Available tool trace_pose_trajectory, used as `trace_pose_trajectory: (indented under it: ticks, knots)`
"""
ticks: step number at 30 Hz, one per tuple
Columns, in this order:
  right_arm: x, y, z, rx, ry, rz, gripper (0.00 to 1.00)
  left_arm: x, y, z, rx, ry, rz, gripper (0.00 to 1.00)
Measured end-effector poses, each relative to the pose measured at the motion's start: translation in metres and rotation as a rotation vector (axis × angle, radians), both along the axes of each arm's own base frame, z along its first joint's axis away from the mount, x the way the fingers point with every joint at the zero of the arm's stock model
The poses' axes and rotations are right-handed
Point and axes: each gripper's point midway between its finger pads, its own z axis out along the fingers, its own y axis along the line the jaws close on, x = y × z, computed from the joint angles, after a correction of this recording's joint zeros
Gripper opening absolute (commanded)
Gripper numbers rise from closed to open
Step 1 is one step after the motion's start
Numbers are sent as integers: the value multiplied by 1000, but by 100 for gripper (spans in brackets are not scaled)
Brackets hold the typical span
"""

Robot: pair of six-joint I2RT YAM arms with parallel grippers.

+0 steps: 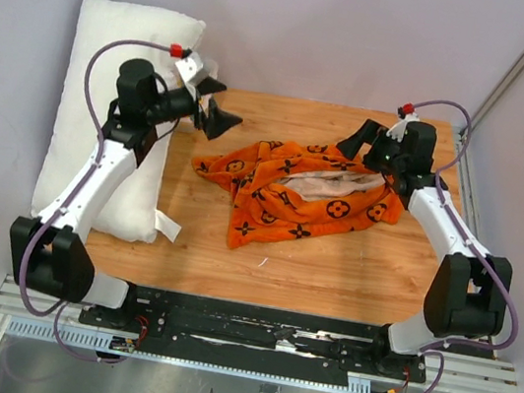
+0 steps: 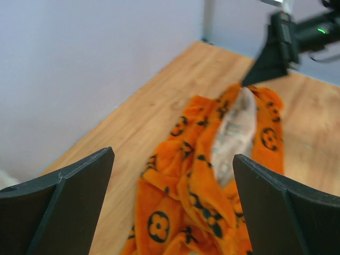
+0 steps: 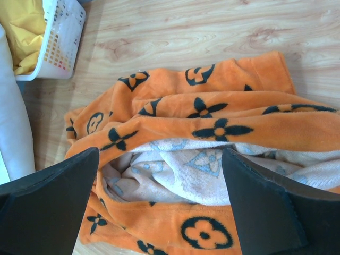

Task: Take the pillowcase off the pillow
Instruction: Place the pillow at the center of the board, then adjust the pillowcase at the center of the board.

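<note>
Since the pillow (image 1: pixel 97 41) lies bare along the left edge of the table (image 1: pixel 330 267), partly under the left arm, and the pillowcase (image 1: pixel 297 197) is a crumpled heap in the middle of the table, not touching it, I judge the task as practically done. The case looks empty: its mouth gapes and shows only the pale inside, though the folds hide the deeper part, so I cannot be fully sure. The left gripper (image 1: pixel 214 109) hovers above the wood between pillow and case, jaws wide, holding nothing. The right gripper (image 1: pixel 365 145) hangs just over the right end of the case, also wide and empty. What is left, it seems, is only for the arms to draw away.
</note>
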Motion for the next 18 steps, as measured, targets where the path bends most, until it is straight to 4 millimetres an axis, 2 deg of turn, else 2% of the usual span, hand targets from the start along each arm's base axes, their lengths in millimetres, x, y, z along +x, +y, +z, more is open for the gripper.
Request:
trace_pose_trajectory:
  ticks: [2, 3, 6, 9, 12, 14, 17, 18]
  knots:
    - [-3, -1, -3, -4, 11, -3, 98, -31, -18, -7, 17, -41, -119, 99]
    - [-5, -2, -5, -7, 18, -6, 98, -40, -23, -12, 20, -41, -146, 99]
    - [-14, -9, -9, -23, 32, -31, 98, -53, -39, -17, 17, -34, -161, 99]
    - [-21, -20, -10, -24, 39, -63, 98, -41, -46, -19, -13, 2, -57, 99]
    - [-23, -52, -18, -13, 66, -151, 98, -18, -42, -37, -63, 94, 108, 95]
    - [-26, -77, -34, -14, 109, -232, 99, 1, -32, -65, -87, 184, 233, 92]
    - [-41, -113, -68, -44, 199, -364, 97, 29, -15, -130, -80, 349, 417, 88]
    - [-45, -118, -77, -56, 222, -389, 96, 35, -13, -150, -66, 392, 456, 88]
